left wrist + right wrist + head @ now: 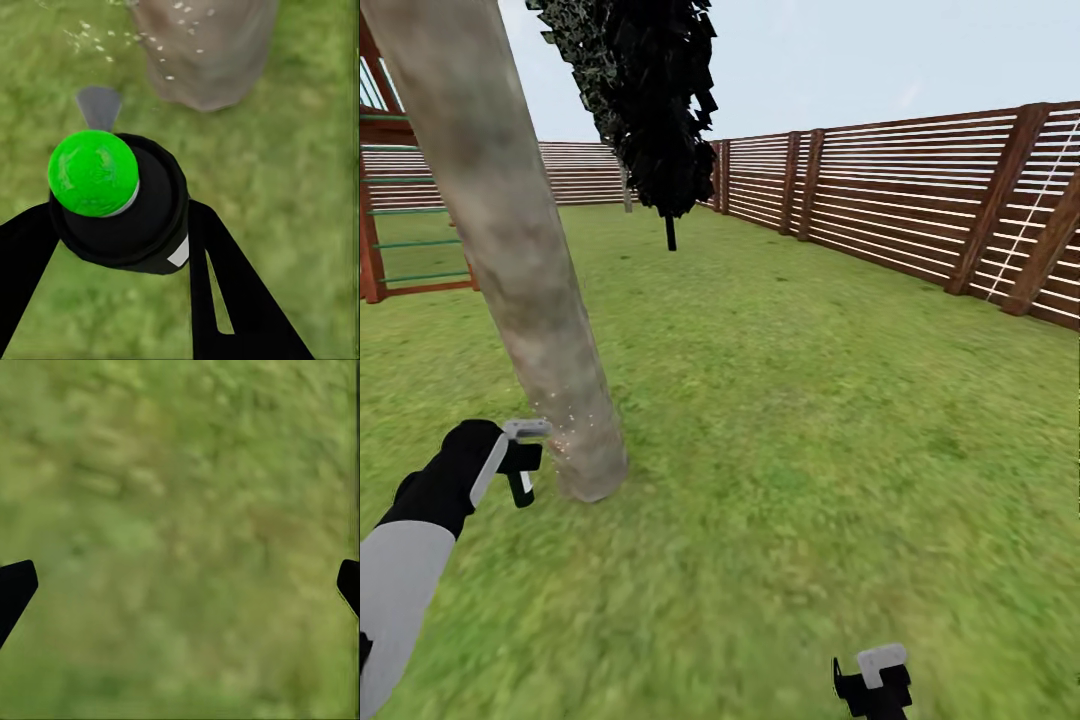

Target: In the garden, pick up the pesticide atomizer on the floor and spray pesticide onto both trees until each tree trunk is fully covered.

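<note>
Spraying step's on: left gripper (120,217) clamped around the pesticide atomizer (112,199) near the left tree trunk (510,250), specks (565,435) only low down, so next it probably needs sweeping higher; right gripper (180,585) hangs spread, empty.

— Green grass (790,400) all over the ground, a bit blurry.

— And a brown wooden fence (900,200) made of flat slats, running along the right side and across the back.

— Pale blue-grey sky (840,60) above. Bright daylight, no strong shadows.

— On the far left, a red-brown wooden frame (375,240) with green rungs, like a ladder.

— Near the fence corner, a dark black tree (655,100) on a thin stem.
</note>
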